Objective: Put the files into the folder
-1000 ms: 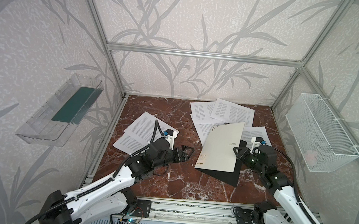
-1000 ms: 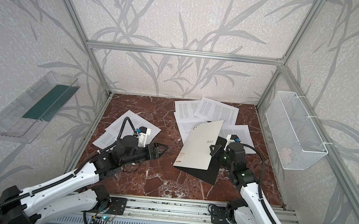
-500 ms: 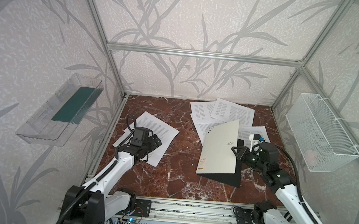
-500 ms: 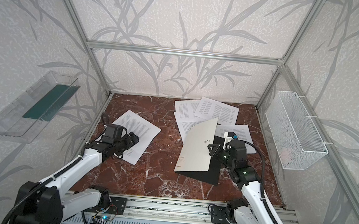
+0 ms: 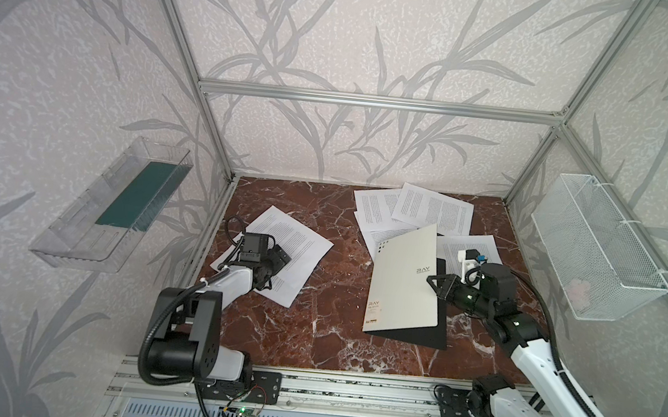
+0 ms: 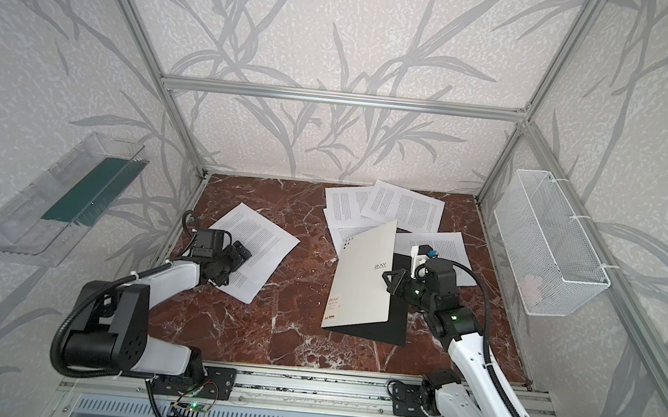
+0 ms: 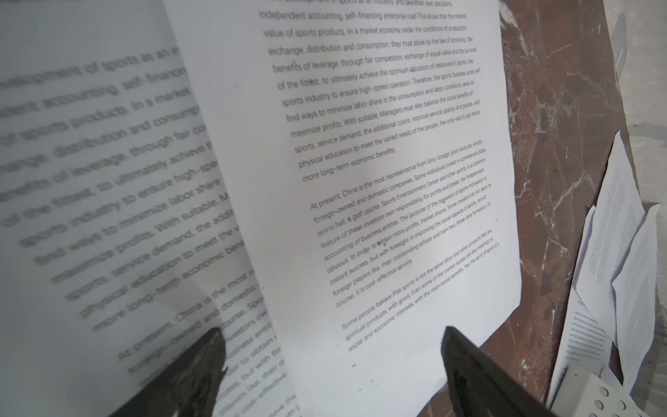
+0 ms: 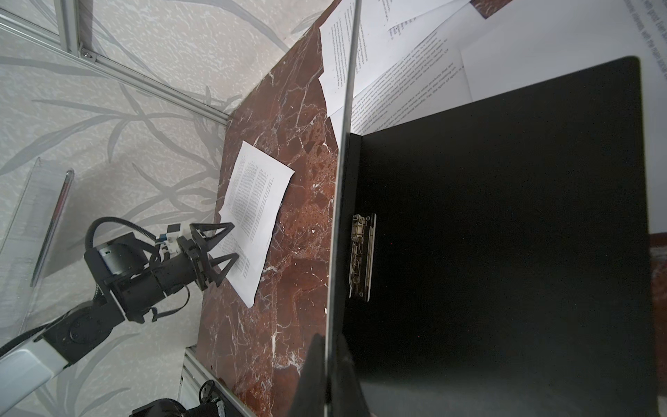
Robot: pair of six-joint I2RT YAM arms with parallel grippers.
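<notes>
Both top views show my left end effector (image 5: 277, 255) spread wide above two files (image 5: 304, 240) at the table's (image 5: 312, 324) left. Right of centre the folder (image 5: 401, 295) lies, its pale cover raised and pinched by my right end effector (image 5: 431, 279), other files (image 5: 432, 210) farther back.

both arms same build: left arm (image 5: 233, 282) and right arm (image 5: 535, 359) have white link shells, black joint housings, black corrugated cable (image 5: 147, 342) looping outside. green LEDs (image 5: 515, 322) lit on right arm joints. left gripper (image 8: 234, 240): black jaws, triangular truss frames (hollow, not solid).
</notes>
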